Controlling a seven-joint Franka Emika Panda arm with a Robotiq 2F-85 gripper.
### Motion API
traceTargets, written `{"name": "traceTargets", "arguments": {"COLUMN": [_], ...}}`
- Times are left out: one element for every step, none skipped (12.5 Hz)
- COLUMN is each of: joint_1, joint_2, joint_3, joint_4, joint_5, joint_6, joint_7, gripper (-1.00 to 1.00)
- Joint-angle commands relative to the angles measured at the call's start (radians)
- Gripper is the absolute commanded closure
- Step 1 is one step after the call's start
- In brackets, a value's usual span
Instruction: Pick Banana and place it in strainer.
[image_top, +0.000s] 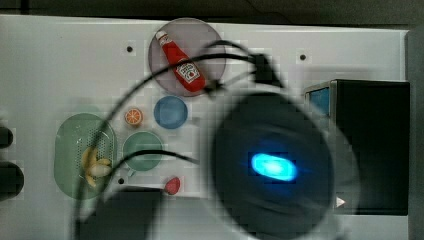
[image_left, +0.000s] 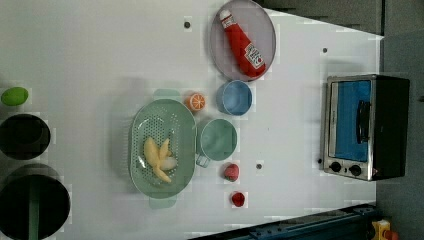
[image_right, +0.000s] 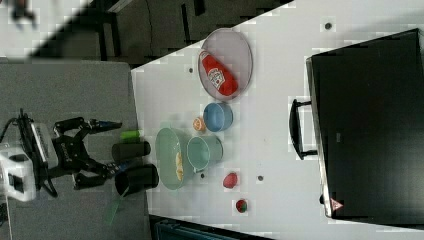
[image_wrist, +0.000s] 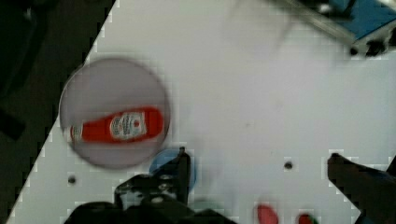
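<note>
One banana (image_left: 159, 159) bunch, pale and curved, lies inside your strainer (image_left: 186, 131) on its dotted mint plastic floor, so placement looks done. Rightward in the left view: smooth green cup (image_left: 219, 139), then glossy ketchup bottle (image_left: 244, 46) flat on a grey plate (image_left: 266, 26). Your gripper (image_right: 104, 148) hangs spread wide, holding nothing, well apart from the table.

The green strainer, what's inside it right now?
The banana bunch lies inside the strainer, on its perforated bottom. The holes directly under the fruit are covered; nothing else is visible in it.
</note>
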Motion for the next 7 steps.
{"name": "traceTargets", "arguments": {"joint_1": [-0.006, -0.006, -0.006, -0.006, -0.006, -0.006, -0.006], "joint_2": [0.012, 0.014, 0.015, 0.016, 0.017, 0.018, 0.019], "joint_3": [0.02, 0.015, 0.012, 0.011, 0.011, 0.011, 0.011], "joint_4": [-0.052, -0.052, -0.052, -0.053, -0.053, -0.053, -0.053], "joint_5": [0.02, 0.02, 0.02, 0.02, 0.02, 0.02, 0.02], "joint_6": [-0.019, -0.017, -0.018, -0.018, -0.018, -0.018, -0.018], "joint_7": [-0.117, -0.117, -0.117, -0.117, -0.117, -0.117, -0.117], "gripper": [-1.0, -1.0, -1.0, -1.0, -1.0, -1.0, -1.0]}}
